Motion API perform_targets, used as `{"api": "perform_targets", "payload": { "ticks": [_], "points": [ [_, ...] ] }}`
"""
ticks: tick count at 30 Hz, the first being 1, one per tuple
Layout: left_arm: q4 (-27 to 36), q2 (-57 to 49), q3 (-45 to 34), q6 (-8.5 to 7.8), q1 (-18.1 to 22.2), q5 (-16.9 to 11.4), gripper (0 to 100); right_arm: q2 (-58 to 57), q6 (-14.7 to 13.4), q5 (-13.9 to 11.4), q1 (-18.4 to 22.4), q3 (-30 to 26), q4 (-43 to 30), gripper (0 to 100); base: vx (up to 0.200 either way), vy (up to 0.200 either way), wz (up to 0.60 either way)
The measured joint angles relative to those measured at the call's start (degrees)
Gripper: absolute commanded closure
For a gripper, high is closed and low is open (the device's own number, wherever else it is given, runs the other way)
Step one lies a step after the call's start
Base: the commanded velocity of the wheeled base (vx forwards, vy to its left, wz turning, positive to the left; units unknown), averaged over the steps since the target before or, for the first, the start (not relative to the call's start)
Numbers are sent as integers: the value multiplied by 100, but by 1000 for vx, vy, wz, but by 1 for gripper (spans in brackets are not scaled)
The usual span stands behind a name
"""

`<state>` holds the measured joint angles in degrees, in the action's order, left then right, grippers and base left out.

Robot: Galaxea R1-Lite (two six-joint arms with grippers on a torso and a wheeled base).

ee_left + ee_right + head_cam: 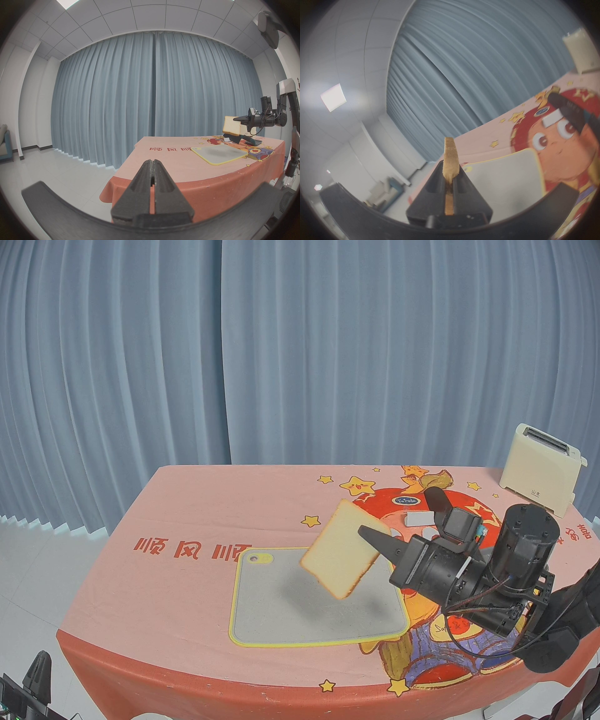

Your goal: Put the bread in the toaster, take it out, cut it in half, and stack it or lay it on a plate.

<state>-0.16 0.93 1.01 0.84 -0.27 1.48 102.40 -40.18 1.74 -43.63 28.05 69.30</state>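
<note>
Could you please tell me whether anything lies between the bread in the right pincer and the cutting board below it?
Nothing visible does. The right pincer holds the bread in the air above the cutting board, whose grey surface is bare under it. The knife lies off the board, toward the toaster.

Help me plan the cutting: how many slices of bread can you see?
1. The pale, brown-crusted square slice of bread is gripped by the right gripper, above the grey yellow-rimmed cutting board. The slot of the cream toaster might hide another.
</note>
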Motion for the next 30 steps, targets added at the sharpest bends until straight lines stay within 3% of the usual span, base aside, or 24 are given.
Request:
{"api": "perform_targets", "payload": {
  "ticks": [7, 9, 12, 18, 26, 30],
  "points": [
    [0, 0, 0, 11, 0, 2, 100, 433, -1576, -318, -123, -7, 1174, 100, 0, 0, 0],
    [0, 0, 0, 9, 0, 2, 100, 586, -1812, -341, -133, -35, 1521, 100, 0, 0, 0],
    [0, 0, 0, 9, 0, 0, 100, 892, -1935, -335, -135, -33, 1807, 100, 0, 0, 0],
    [0, 0, 0, 6, 0, 0, 100, 1482, -1902, -307, -61, 9, 1954, 100, 0, 0, 0],
    [0, 0, 0, -2, 0, 0, 100, 1773, -963, -121, 99, -20, 1963, 100, 0, 0, 0],
    [2, 0, 0, -6, 0, 0, 100, 1832, -667, -13, 168, -29, 1965, 100, 0, 0, 0]
  ]
}}
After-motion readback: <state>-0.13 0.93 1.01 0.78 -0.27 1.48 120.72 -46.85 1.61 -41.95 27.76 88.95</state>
